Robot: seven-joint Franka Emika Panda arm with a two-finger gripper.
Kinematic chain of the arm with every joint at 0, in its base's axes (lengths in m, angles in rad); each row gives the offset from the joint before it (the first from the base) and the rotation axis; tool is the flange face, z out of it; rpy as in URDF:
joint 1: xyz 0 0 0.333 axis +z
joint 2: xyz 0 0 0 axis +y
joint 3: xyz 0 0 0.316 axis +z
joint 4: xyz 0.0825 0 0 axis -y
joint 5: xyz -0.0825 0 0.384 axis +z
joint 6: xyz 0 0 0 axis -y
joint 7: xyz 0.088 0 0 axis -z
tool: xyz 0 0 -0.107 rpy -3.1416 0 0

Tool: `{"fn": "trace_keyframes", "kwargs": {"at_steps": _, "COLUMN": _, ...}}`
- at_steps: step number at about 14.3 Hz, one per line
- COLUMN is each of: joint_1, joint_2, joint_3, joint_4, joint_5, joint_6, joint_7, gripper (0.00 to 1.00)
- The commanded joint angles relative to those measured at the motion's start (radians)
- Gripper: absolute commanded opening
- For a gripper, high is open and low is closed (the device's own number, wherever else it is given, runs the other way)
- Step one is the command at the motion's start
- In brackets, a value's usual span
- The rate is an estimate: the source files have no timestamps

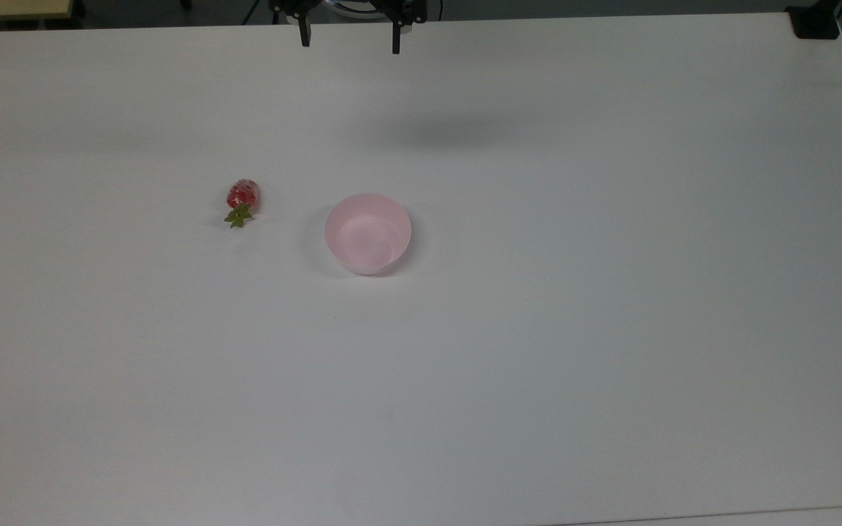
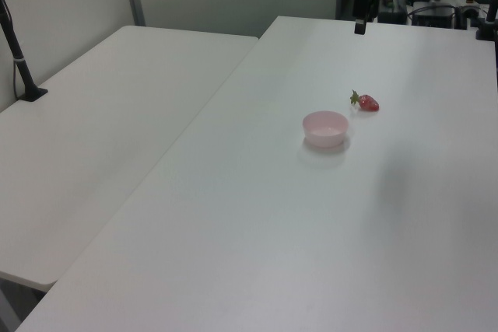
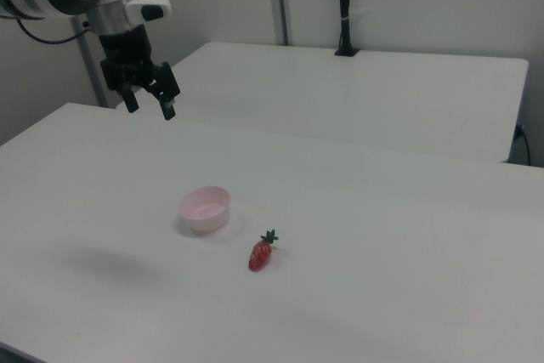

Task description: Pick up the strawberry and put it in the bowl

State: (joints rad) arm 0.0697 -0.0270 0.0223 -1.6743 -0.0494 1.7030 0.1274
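Note:
The small red strawberry [image 1: 242, 199] with its green cap lies on the white table [image 1: 611, 292], a short way to the top view's left of the pale pink bowl [image 1: 368, 233]. The bowl holds nothing. My gripper [image 1: 350, 42] hangs open high above the table's far edge, well away from both. In the right view the gripper [image 3: 150, 109] is up at the upper left, with the bowl [image 3: 205, 209] and the strawberry [image 3: 261, 253] below it. The left view has the strawberry [image 2: 367, 103] just behind and to the right of the bowl [image 2: 325, 127].
A second white table [image 2: 101, 130] adjoins on the left view's left, with a black clamped post [image 2: 19, 60] on it. A black clamp [image 1: 814, 20] sits at the top view's upper right corner. Cables and equipment [image 2: 436, 5] stand beyond the far edge.

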Motion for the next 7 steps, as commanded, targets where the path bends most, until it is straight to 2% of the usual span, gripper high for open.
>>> {"fn": "trace_keyframes", "kwargs": {"at_steps": 1, "joint_1": 0.008, "joint_2": -0.014, "joint_3": -0.013, "joint_4": -0.009, "joint_5": 0.014, "joint_6": 0.009, "joint_7": -0.02, "gripper": 1.0}}
{"fn": "trace_keyframes", "kwargs": {"at_steps": 4, "joint_1": -0.005, "joint_2": -0.017, "joint_3": -0.015, "joint_4": -0.01, "joint_5": 0.01, "joint_6": -0.006, "joint_7": -0.023, "gripper": 1.0}}
{"fn": "trace_keyframes", "kwargs": {"at_steps": 5, "joint_1": -0.031, "joint_2": -0.017, "joint_3": -0.015, "joint_4": -0.01, "joint_5": 0.0, "joint_6": -0.014, "joint_7": -0.055, "gripper": 1.0}}
{"fn": "trace_keyframes", "kwargs": {"at_steps": 6, "joint_1": -0.045, "joint_2": -0.014, "joint_3": -0.016, "joint_4": -0.018, "joint_5": -0.003, "joint_6": -0.014, "joint_7": -0.113, "gripper": 1.0}}
{"fn": "trace_keyframes", "kwargs": {"at_steps": 7, "joint_1": -0.076, "joint_2": -0.011, "joint_3": -0.019, "joint_4": -0.036, "joint_5": -0.013, "joint_6": -0.016, "joint_7": -0.256, "gripper": 1.0}}
